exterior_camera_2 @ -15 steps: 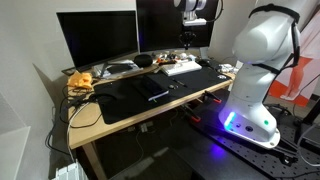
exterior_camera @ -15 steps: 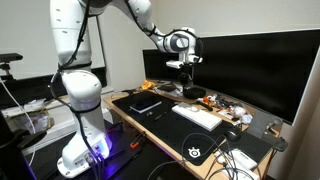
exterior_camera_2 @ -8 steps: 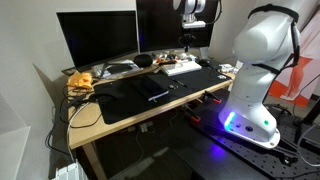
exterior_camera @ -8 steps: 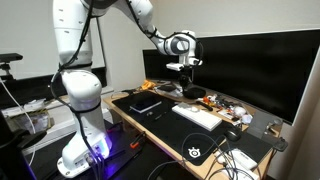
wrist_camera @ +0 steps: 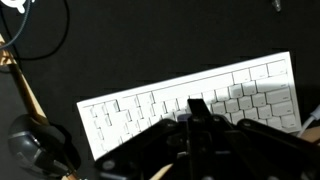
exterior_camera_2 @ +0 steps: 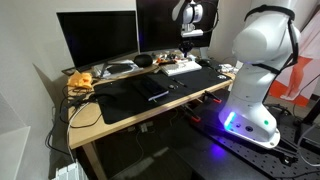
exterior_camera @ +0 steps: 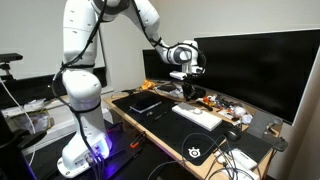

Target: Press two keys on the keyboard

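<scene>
Worktop stock, left to right, in an exterior view:
1. robot arm (exterior_camera: 82, 95): white, standing beside the wooden worktop (exterior_camera: 122, 119) and reaching over it.
2. black flat rectangle (exterior_camera: 147, 103): lying on the left part of the black mat (exterior_camera: 170, 128).
3. tool (exterior_camera: 187, 92): pointing down and hanging above the keyboard. It is apart from it in both exterior views (exterior_camera_2: 190, 45).
4. keyboard (exterior_camera: 198, 116): white, flat on the mat, right of the black flat rectangle and in front of the wide dark monitor (exterior_camera: 255, 70). The mat's white logo (exterior_camera: 197, 151) lies nearer the camera.
5. clutter (exterior_camera: 228, 106): small things behind the keyboard at the monitor's foot, too small to tell apart.

Wrist view, left to right:
6. cable (wrist_camera: 45, 45): dark loop on the mat, upper left.
7. keyboard (wrist_camera: 130, 112): slanting across the mat, its right end higher in the picture.
8. tool (wrist_camera: 198, 104): fingers drawn together to one narrow dark tip, holding nothing, over the keyboard's right half. Whether it touches a key cannot be told here.
</scene>
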`<state>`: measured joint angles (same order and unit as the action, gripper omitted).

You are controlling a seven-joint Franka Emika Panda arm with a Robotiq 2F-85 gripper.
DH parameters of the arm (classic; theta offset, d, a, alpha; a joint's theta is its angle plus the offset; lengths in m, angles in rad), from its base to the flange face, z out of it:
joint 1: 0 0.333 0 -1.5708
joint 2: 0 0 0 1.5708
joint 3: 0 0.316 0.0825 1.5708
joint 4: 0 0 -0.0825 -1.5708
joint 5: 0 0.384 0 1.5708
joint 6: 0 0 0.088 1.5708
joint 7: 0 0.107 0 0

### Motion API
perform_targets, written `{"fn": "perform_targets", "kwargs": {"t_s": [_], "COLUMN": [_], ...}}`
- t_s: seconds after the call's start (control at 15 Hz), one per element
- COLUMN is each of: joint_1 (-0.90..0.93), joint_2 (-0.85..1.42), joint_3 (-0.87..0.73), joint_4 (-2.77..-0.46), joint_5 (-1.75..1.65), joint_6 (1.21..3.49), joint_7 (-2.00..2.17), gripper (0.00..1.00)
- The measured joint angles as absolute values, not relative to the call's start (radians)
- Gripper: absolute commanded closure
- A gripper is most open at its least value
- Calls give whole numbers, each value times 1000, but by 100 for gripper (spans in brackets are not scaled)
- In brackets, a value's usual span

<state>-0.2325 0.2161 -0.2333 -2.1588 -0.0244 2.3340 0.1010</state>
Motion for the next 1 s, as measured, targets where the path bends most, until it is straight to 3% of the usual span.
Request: {"fn": "perform_targets", "kwargs": {"t_s": [1.0], "joint_1": [-234], "joint_2": [416], "joint_3": [-232], "joint_4": [-2058], "joint_5": [-1], "joint_6": [2468], "joint_7": [105], "gripper": [100]}}
